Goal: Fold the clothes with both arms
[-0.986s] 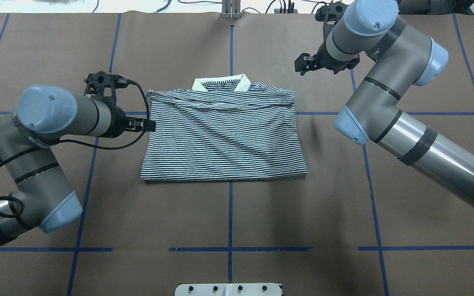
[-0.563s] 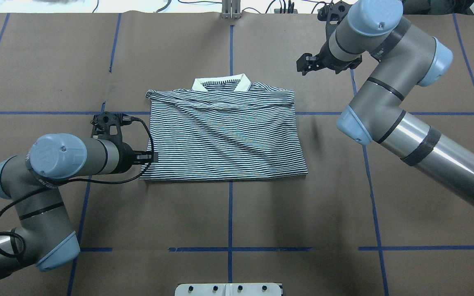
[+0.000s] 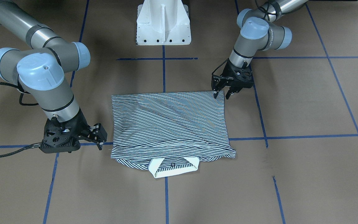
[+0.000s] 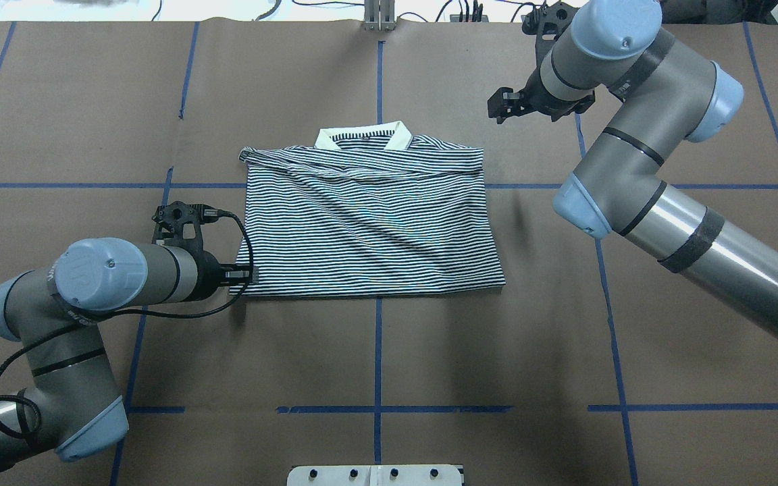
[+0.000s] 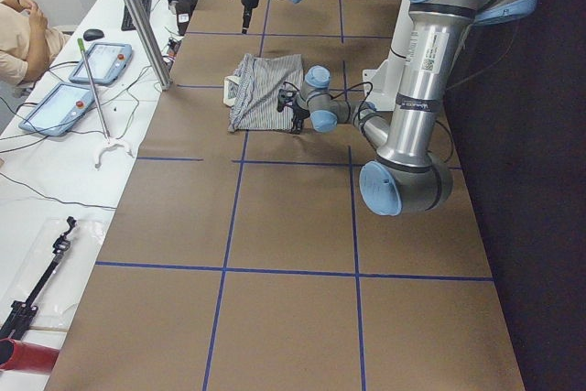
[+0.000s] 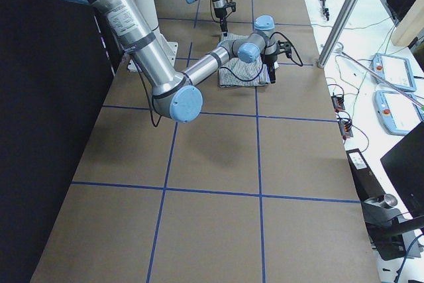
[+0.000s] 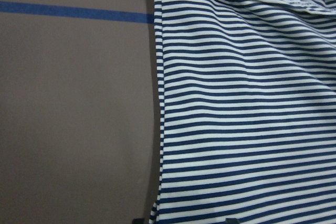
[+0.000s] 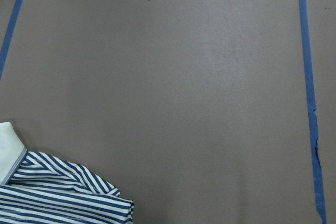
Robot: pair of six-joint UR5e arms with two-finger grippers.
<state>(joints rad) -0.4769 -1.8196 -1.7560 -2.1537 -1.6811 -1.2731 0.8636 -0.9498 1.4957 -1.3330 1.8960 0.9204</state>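
Down the shirt's left side it has come: the left hand [image 3: 222, 93] was already partway down it a second ago and now sits at the near-left hem corner, while the right one has hardly budged. That left hand is low on the bench [image 4: 497, 351] with its fingers spread. One tip is right on the corner of the cloth and the other just off it on bare paper, so it straddles the edge and pinches nothing yet. Its wrist camera agrees, with the shirt's left edge running straight up the picture from between the tips. To my eye that's a set-up for a corner pinch, approached from the side so a finger can slip under the hem.

Further out, the polo shirt [image 4: 369, 223] lies flat at the middle of the bench, astride the blue tape line [image 4: 377, 351]. Its sleeves are tucked in, so it reads as a tidy rectangle. The cream collar [image 4: 362, 137] points to the far side and the hem faces the robot. Folded like this, its long axis runs left to right — wider than it is deep. A few diagonal creases cross the back.

Across at the far-right shoulder corner, the right hand [image 4: 497, 106] hangs just beyond the cloth, also spread and touching nothing. Its wrist camera catches only that shoulder corner and a sliver of collar. My guess is that it is waiting out of the way until the left has its grip, or lining up on its own corner.
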